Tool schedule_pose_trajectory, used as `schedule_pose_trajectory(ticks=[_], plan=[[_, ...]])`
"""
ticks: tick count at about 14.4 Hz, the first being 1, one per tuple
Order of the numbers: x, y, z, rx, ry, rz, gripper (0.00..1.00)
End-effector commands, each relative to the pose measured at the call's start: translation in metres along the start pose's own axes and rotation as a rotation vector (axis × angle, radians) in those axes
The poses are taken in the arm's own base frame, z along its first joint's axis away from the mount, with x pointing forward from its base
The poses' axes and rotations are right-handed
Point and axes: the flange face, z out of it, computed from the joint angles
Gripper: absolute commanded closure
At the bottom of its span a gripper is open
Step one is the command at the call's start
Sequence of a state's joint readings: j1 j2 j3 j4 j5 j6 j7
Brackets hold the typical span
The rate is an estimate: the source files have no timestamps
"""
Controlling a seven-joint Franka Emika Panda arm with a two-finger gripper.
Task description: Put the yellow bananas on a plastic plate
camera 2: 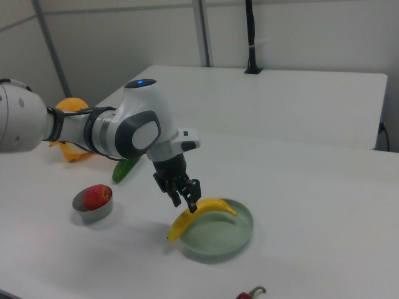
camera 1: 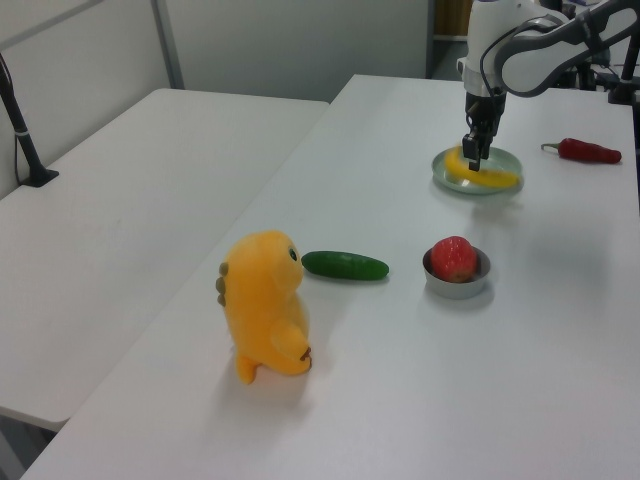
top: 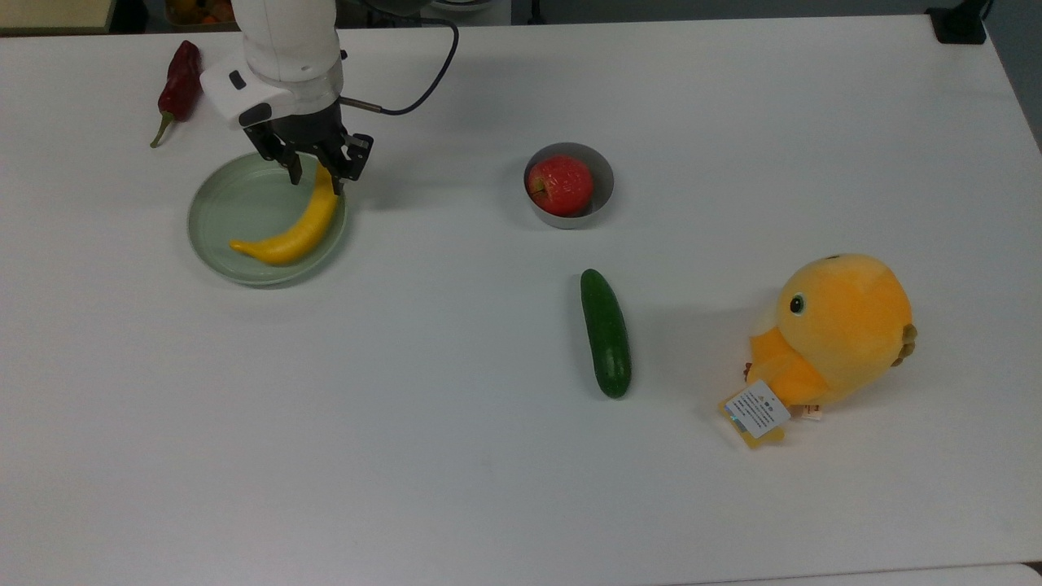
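Banana (top: pixel 291 228) lies curved across the plate (top: pixel 220 203) near the top view's left, one tip resting on the rim in the right view. Gripper (top: pixel 315 172) hangs over the banana's upper end, fingers spread apart and released around it. Chili (top: pixel 178 87) sits beyond the plate on the white table (top: pixel 488 448). Apple (top: pixel 560 184) fills a grey bowl (top: pixel 602 181) well apart; cucumber (top: pixel 606 332) and orange plush toy (top: pixel 830 334) lie further off.
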State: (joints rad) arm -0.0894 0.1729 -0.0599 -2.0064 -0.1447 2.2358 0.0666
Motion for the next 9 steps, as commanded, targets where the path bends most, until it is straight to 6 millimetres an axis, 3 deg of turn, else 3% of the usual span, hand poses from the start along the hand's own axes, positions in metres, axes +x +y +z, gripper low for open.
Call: schedule_pose_trajectory(ticks=[1, 5, 7, 9], plan=[[0.002, -0.004, -0.003, 0.001, 0.006, 0.013, 0.00], [0.004, -0.005, -0.051, 0.019, 0.056, 0.048, 0.00], [0.003, -0.010, -0.092, 0.047, 0.042, 0.059, 0.00], [-0.002, -0.029, -0.134, 0.115, 0.058, 0.058, 0.00]])
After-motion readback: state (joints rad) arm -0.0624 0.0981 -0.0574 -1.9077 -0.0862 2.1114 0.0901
